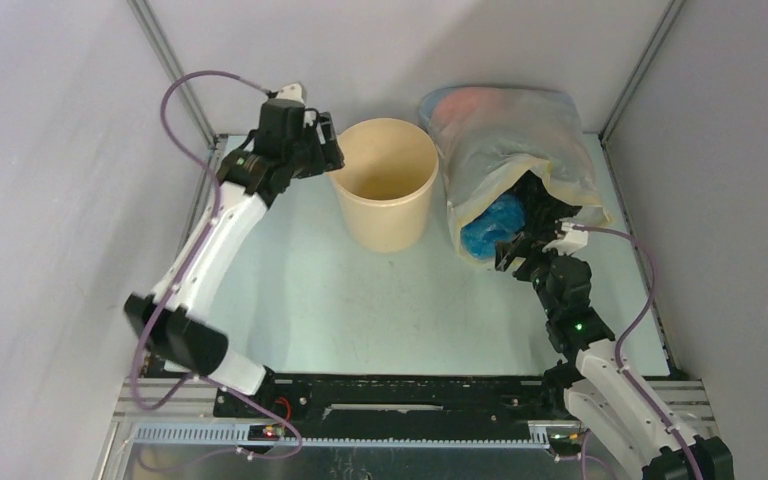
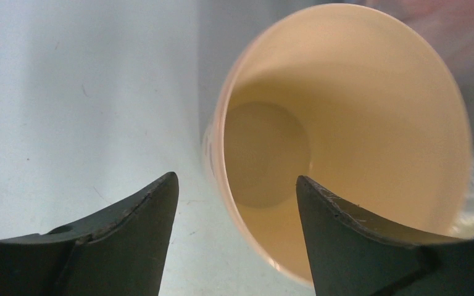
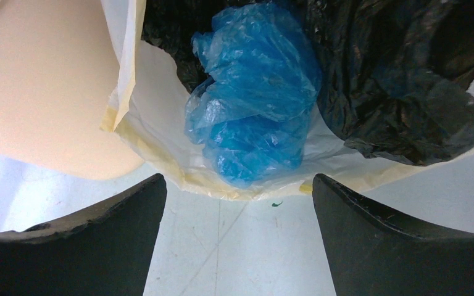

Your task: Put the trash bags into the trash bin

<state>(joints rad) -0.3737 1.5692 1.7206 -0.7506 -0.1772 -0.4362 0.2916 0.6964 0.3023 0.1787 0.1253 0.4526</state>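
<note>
- While your left gripper (image 2: pixel 236 180) hangs spread and empty at the trash bin (image 2: pixel 376 123),
- your right gripper (image 3: pixel 239 179) gapes wide before the trash bag (image 3: pixel 253 98) in the sack (image 3: pixel 154 105).

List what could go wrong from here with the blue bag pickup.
1. The black bag presses against the blue trash bag at the mouth of the plastic sack. The open right claw may pinch black film or the sack's lip too and drag the sack.
2. The open left claw hangs over the rim of the tan bin; a sideways move may tip it.
</note>
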